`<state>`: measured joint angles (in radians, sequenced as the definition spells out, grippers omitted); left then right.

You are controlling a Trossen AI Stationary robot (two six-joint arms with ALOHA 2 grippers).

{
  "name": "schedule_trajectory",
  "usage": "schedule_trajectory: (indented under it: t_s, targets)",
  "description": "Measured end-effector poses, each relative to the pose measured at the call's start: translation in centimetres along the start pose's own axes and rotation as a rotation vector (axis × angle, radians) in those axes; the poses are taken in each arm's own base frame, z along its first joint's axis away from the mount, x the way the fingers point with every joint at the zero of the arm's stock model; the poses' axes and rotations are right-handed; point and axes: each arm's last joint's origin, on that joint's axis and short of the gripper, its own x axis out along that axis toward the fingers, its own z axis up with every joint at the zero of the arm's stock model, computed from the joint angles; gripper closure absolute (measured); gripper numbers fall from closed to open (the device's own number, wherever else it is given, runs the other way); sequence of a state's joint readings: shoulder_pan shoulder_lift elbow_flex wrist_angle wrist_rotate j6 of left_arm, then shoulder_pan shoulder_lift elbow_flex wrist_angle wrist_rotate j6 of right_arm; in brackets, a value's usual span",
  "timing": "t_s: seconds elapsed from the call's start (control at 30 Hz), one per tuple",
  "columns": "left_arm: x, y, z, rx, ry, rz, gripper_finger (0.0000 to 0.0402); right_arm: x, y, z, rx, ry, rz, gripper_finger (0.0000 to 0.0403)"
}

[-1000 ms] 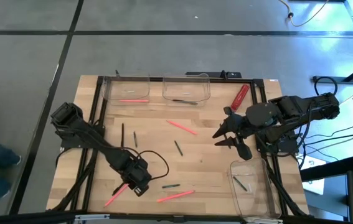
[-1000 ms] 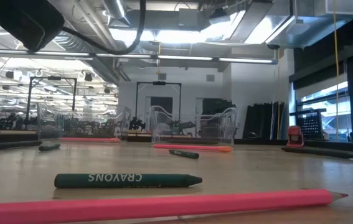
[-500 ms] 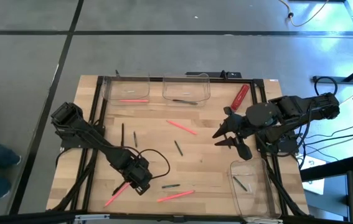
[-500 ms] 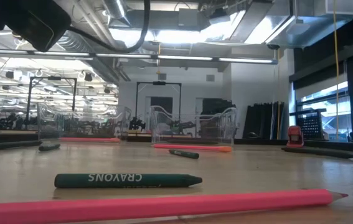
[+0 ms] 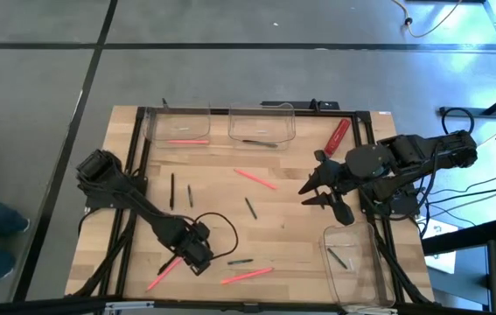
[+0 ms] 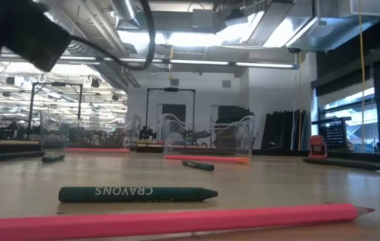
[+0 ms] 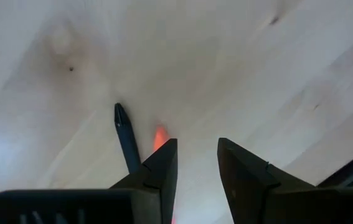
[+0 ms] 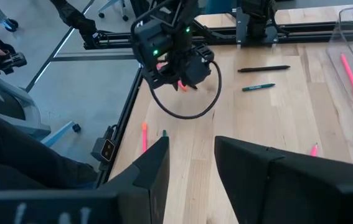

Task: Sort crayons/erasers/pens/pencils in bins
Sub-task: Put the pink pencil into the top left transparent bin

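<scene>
Left claw [image 5: 193,255] is low over the near-left of the worktop [image 5: 291,219], its fingers [image 7: 157,171] a little apart w/ nothing between them. It sits right above the upper end of a pink-red stick [image 5: 164,273]; a dark-tipped stick [image 7: 125,138] pokes out just beside one finger in the wrist view, not gripped. My read: the step in hand is lining up on a piece to pick — probably the pink one. Next move calls for dropping the last bit, straddling the stick squarely and closing, then carrying it to the far-left bin [image 5: 178,124], which already holds a pink stick.

Moving right: a black pen [image 5: 172,190] lies loose on the worktop, well apart from the claw; a short dark stick is next to it. Far-middle bin [image 5: 261,123] has another pen [image 5: 257,142] inside. More pink and dark sticks are scattered mid-worktop and near the front edge.

Right claw [image 5: 322,188] hangs part open and empty, just beyond the near-right bin [image 5: 354,262], which holds a short dark stick — that arm is waiting.

Vs. half a sec ago: left arm's elbow and claw have shifted slightly, the claw coming lower; the right arm and every loose piece look unchanged.
</scene>
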<state>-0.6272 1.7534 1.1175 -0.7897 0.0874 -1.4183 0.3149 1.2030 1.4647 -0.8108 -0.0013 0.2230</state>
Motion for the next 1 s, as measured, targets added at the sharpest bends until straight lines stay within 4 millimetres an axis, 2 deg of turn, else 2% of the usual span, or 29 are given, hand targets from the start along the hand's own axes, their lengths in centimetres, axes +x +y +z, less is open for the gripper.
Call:
schedule_trajectory:
  t_s: [0.3, 1.0]
  targets:
    - [1.2, -0.1, -0.3, 0.047, 0.050, 0.037, 0.0295, 0.0, 0.0, 0.0, -0.023, 0.002, 0.000, 0.0273]
    - [1.2, 0.3, -0.4, 0.042, 0.070, 0.070, 0.0297, 0.0, 0.0, 0.0, -0.026, 0.002, 0.000, 0.0273]
